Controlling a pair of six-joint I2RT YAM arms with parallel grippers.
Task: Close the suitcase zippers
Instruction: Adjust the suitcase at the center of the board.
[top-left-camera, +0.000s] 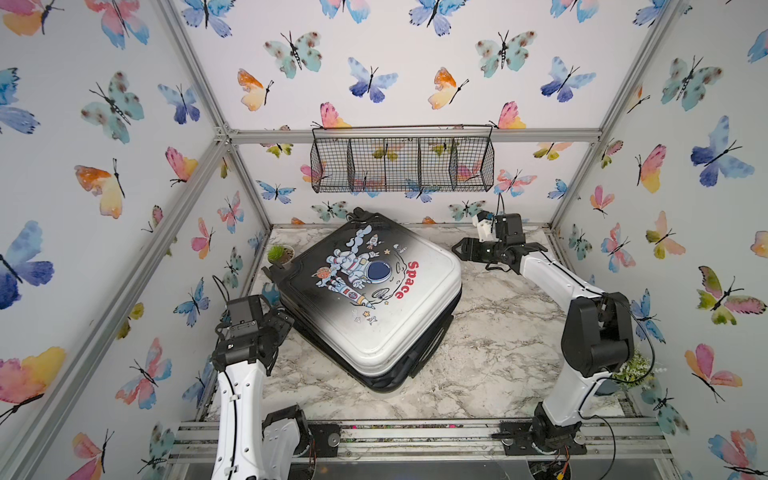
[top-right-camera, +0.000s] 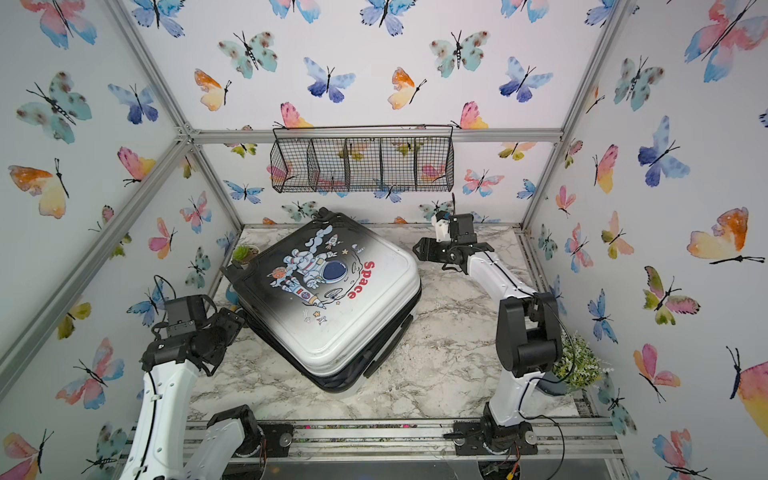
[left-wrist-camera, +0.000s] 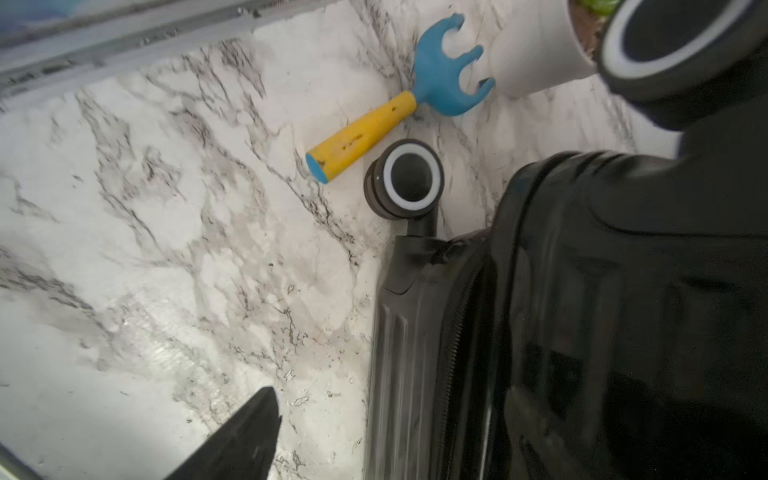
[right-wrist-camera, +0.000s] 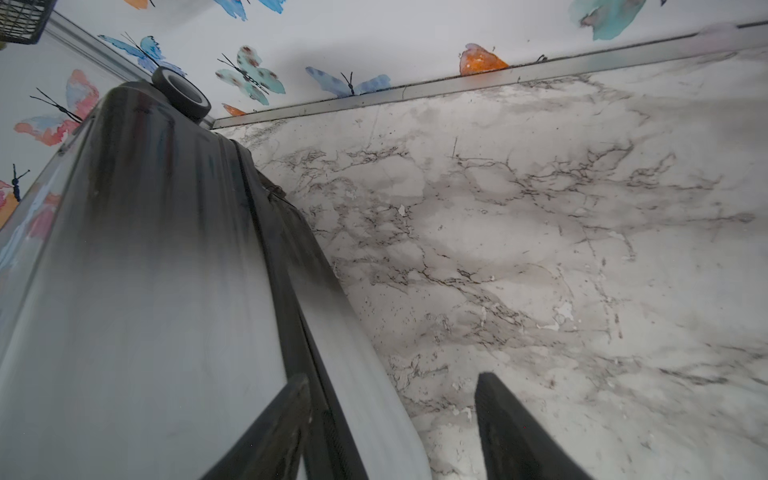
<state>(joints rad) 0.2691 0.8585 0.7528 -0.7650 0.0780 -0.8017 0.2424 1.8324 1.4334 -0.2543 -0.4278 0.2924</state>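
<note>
The suitcase (top-left-camera: 365, 291) (top-right-camera: 328, 291) lies flat on the marble table (top-left-camera: 498, 332), turned cornerwise, astronaut side up. Its black zipper track (left-wrist-camera: 455, 332) (right-wrist-camera: 291, 316) runs between the two shells. Along the near right side the shells stand slightly apart. My left gripper (top-left-camera: 286, 316) (left-wrist-camera: 392, 395) is at the case's left corner and open. One finger (left-wrist-camera: 253, 428) is over bare table and the case's rim lies between the jaws. My right gripper (top-left-camera: 459, 249) (right-wrist-camera: 390, 376) is at the right corner and open. It straddles the lower shell's edge and holds nothing.
A blue and yellow toy rake (left-wrist-camera: 399, 108) and a white plant pot (top-left-camera: 280, 253) (left-wrist-camera: 536, 54) lie by the case's wheels (left-wrist-camera: 409, 178) at the left wall. A wire basket (top-left-camera: 401, 164) hangs on the back wall. A flowering plant (top-left-camera: 636, 370) stands behind the right arm.
</note>
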